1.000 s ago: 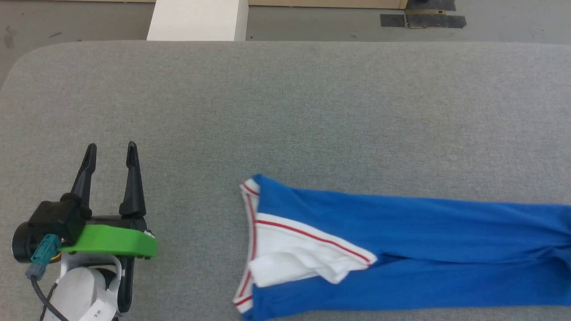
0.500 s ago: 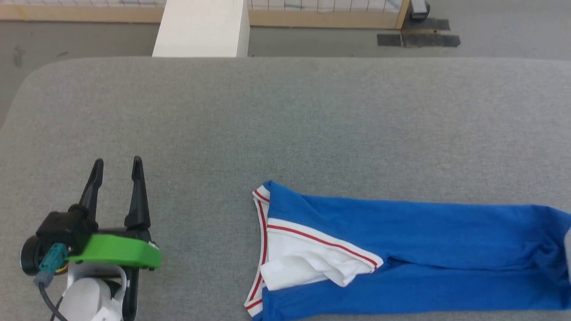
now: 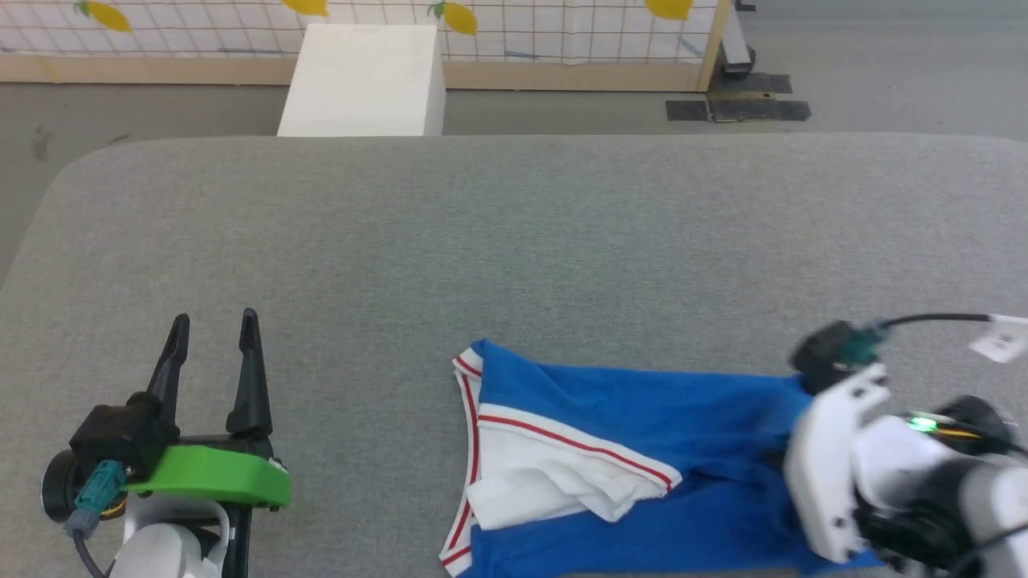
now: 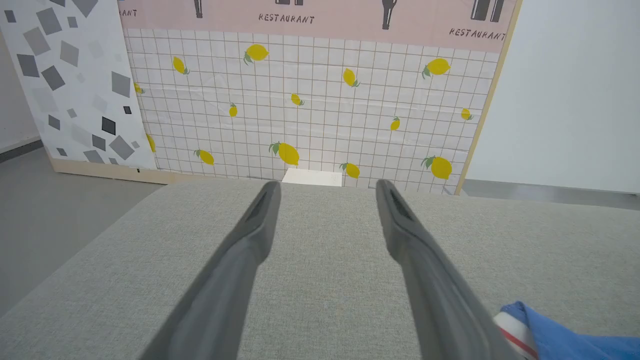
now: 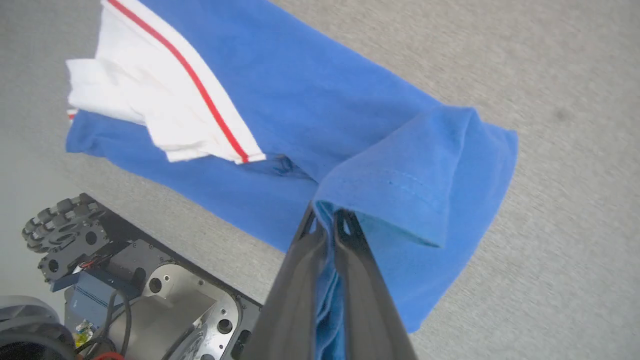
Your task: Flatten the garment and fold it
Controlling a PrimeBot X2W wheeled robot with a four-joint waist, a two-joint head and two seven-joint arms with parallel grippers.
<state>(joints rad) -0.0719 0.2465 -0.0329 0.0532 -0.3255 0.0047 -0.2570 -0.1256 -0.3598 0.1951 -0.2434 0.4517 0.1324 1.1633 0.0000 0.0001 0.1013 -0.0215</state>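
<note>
While the shirt lies bunched lengthwise at the table's near edge, right of centre, the right tool is clamped on its blue hem. Left tool rests near-left, fingers apart, empty.

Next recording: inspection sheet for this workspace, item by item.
Surface: grey fabric table, smooth.
Job's things: blue garment lying in a long strip, white sleeve with red trim on top, right end doubled over.
Clutter: nothing seen.
Hands: left hand open over bare table, apart from the garment; right hand shut on the garment's blue hem.
Cables: black cable with white tag at the right wrist; grey cable at the left wrist.
Surroundings: white box, lemon-print panel, grey floor beyond the table.
</note>
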